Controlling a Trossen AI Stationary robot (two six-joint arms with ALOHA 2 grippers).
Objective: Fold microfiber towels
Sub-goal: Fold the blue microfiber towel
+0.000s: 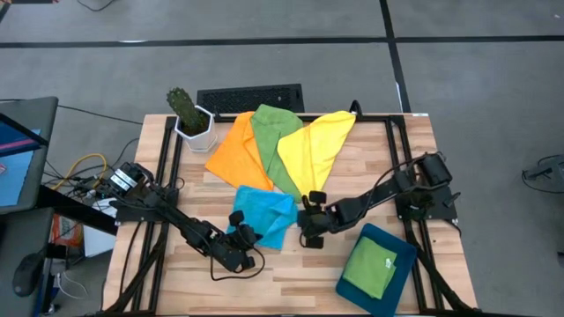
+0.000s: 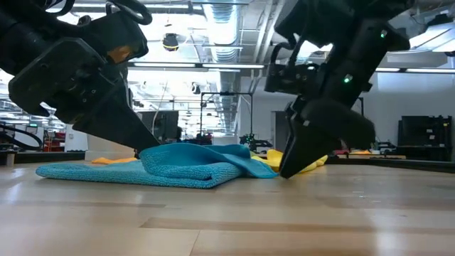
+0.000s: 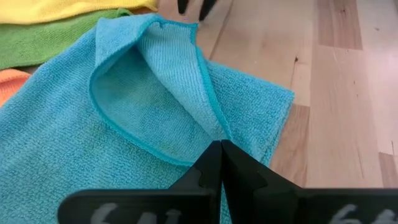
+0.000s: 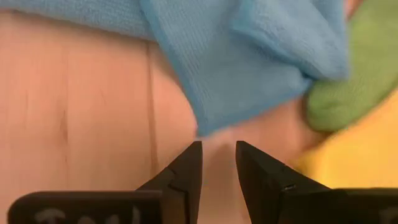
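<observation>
Left gripper (image 1: pixel 244 239), from above, sits at the blue towel's (image 1: pixel 264 214) near edge; our right gripper (image 1: pixel 310 231) hangs just beside its other corner. Orange (image 1: pixel 236 150), green (image 1: pixel 271 145) and yellow (image 1: pixel 313 148) towels fan out behind, waiting, and a folded green one (image 1: pixel 370 267) lies in the tray (image 1: pixel 405 261), likely finished. At table height we see blue already doubled over, both grippers flanking it; contact there is hard to judge. Our left wrist shows its fingers closed, pinching blue's edge (image 3: pixel 186 112), we think to drag a fold. Our right wrist shows parted fingers holding nothing, bare wood between them, the towel's corner just ahead.
</observation>
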